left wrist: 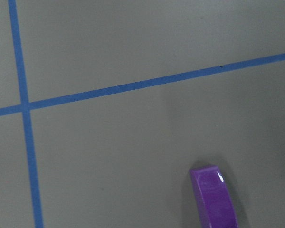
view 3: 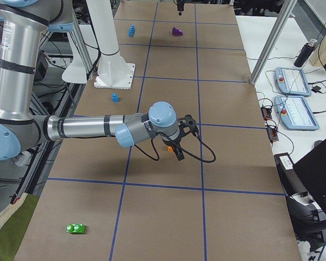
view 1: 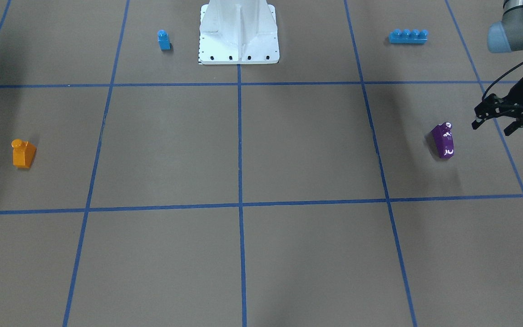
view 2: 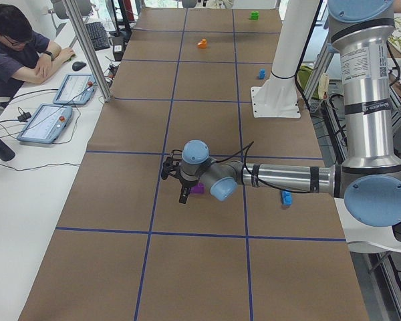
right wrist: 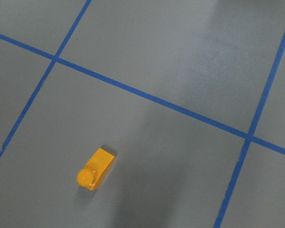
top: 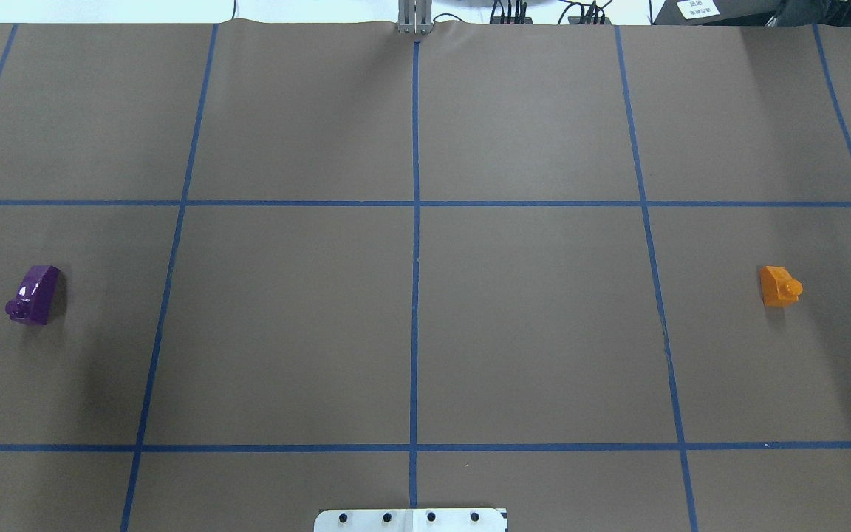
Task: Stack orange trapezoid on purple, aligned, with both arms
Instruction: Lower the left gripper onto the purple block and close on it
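Front view: we see left claw [view 1: 492, 128] fingers apart, empty, just outboard of purple [view 1: 443, 141] nr tabletop [view 1: 288, 145] left edge; orange trapezoid [view 1: 23, 154] nr right edge, well apart.
Overhead: purple's long axis approx front-back.
Right-side view: right claw [view 3: 177, 148] over orange, nearer arm; open/closed, can't tell.

Far left, purple brick [top: 34, 294]; far right, orange trapezoid [top: 778, 287]; well apart.
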Available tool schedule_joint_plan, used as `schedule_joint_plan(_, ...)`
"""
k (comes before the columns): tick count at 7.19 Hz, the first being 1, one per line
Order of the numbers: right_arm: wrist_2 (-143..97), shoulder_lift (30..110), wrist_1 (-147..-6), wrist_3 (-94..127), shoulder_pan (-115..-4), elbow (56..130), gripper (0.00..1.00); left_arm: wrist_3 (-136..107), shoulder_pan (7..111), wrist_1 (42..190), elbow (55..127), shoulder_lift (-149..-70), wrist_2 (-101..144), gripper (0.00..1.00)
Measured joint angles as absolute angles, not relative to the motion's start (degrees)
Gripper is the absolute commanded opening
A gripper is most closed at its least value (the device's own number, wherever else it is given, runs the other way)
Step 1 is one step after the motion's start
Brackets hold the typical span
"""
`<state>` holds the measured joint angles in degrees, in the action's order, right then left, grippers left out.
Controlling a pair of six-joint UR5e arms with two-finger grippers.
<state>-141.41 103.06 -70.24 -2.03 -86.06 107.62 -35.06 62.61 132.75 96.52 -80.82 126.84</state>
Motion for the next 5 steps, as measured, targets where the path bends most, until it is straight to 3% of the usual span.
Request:
schedule_joint_plan(4, -141.42, 103.06, -70.23, -2.04, -86.05, 107.20, 1.00, -43.92, 53.43, 134.08, 96.58, -81.20, 118.87, 1.00)
schedule_joint_plan(5, -141.40, 103.04, -70.22, -2.08, -86.04, 106.94, 1.00, -44.34, 52.31, 133.97, 96.59, -81.13, 118.33, 0.89)
